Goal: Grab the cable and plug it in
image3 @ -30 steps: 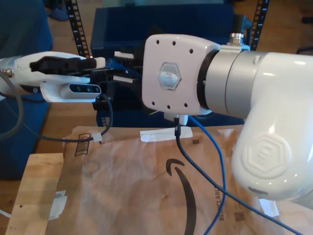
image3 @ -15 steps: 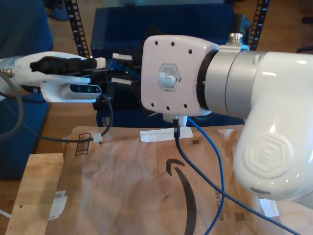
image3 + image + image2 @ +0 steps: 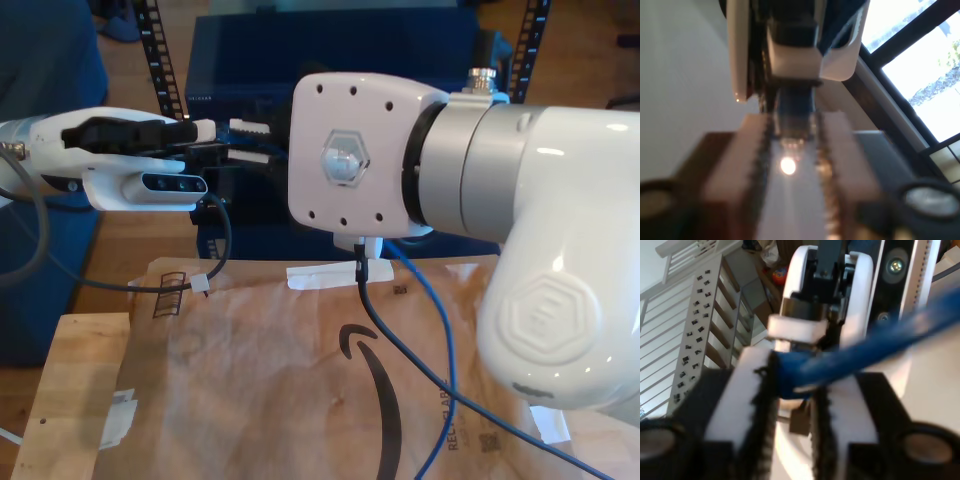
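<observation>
In the exterior view a slim white arm (image 3: 120, 150) reaches in level from the exterior view's left. It points across at a bulky white and grey arm (image 3: 540, 230) on that view's right, and their fingers meet nose to nose before a dark blue cabinet (image 3: 330, 50). The wrist views do not settle which arm is which.

The thin bright blue network cable (image 3: 445, 340) drops from behind the bulky arm's wrist and trails down over the brown paper sheet (image 3: 280, 380) on the wooden counter (image 3: 70, 380).

My first gripper (image 3: 795, 125) has its fingers narrow, and the cable's dark blue end (image 3: 795, 107) fills the gap at their tips, lengthwise along them. My second gripper (image 3: 792, 375) is clamped on the cable (image 3: 865, 352), which runs slantwise away past the facing gripper.

Against half a second ago, the white fingers at the meeting point stand closer together.
</observation>
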Available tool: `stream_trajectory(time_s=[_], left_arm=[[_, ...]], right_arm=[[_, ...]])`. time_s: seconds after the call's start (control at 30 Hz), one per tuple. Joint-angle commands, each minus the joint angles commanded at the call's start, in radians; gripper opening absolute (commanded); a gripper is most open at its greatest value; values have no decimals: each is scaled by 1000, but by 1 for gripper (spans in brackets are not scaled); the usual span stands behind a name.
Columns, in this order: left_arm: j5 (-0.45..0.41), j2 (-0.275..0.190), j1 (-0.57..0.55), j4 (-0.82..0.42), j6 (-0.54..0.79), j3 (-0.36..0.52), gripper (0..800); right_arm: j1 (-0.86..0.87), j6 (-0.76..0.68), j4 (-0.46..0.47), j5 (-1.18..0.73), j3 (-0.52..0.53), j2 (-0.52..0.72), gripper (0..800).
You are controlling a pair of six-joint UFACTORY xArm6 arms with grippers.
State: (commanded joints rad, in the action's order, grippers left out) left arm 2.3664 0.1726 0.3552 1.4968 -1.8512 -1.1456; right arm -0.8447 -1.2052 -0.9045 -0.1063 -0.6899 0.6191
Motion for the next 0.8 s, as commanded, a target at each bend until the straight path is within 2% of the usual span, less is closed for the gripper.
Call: stream_trajectory(time_s=[0.1,0.17,0.2,0.37,0.47,0.53,0.6,0.67,0.73,0.8], left_arm=[[8,0,2,2,0,-2,341],[6,-2,2,3,5,-3,668],[5,-3,3,5,6,-3,783],[-18,-32,52,3,8,-8,797],[-114,-54,127,-2,17,-12,798],[-140,-54,187,-20,60,-31,798],[-150,-55,238,-104,97,-83,798],[-167,-75,269,-247,133,-140,798],[-180,-103,276,-384,181,-150,798],[-180,-109,298,-471,250,-150,799]], right_arm=[[-2,-9,0,0,2,0,28],[-2,-9,0,2,3,-2,27],[0,-9,0,2,3,-2,27],[9,-5,2,14,6,-9,21],[61,-2,9,49,6,-29,16],[112,0,20,91,17,-29,13],[152,0,44,132,37,-31,10],[190,0,86,207,74,-31,10],[218,0,141,305,129,-31,10],[230,2,204,397,189,-31,10]])
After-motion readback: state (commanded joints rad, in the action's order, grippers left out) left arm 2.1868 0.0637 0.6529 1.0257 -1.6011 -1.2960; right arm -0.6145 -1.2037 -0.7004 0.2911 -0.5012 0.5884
